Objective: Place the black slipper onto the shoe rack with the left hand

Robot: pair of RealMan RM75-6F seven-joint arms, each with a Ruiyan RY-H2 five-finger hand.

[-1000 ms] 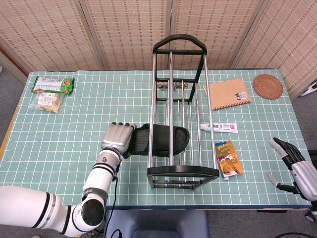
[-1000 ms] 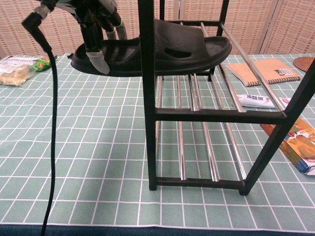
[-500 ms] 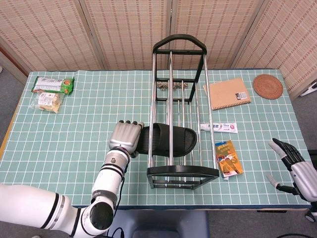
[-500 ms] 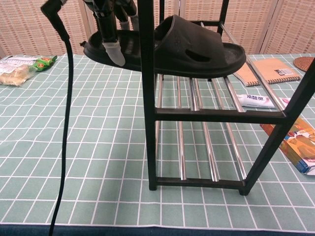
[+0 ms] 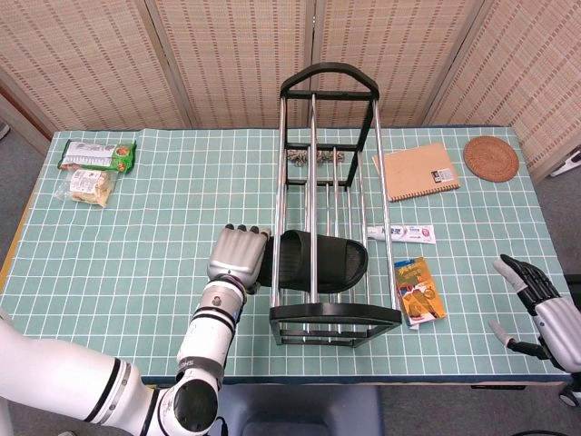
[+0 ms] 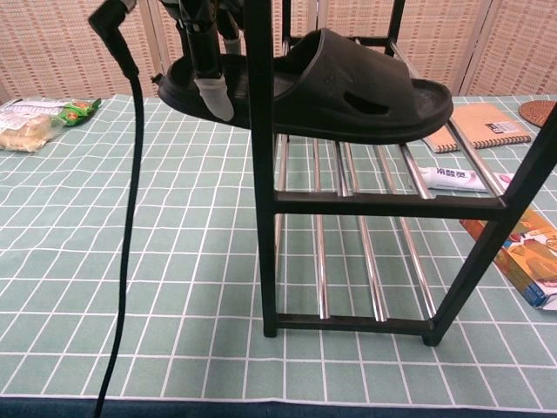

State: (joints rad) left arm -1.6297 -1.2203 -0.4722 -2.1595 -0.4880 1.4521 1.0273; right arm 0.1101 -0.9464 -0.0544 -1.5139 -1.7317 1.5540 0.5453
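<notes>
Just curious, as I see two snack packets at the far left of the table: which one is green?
The green snack packet is the one farther back, nearer the screen. The pale packet in front of it looks clear, with light-coloured contents.

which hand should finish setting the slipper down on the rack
Left. The left hand already grips the black slipper, partly inside the shoe rack. The right hand is off by the table's right edge, holding nothing.

white toothpaste tube (image 5: 400, 234): print too small to read
orange snack packet (image 5: 419, 291): lettering blurred (likewise the notebook's label)
</notes>
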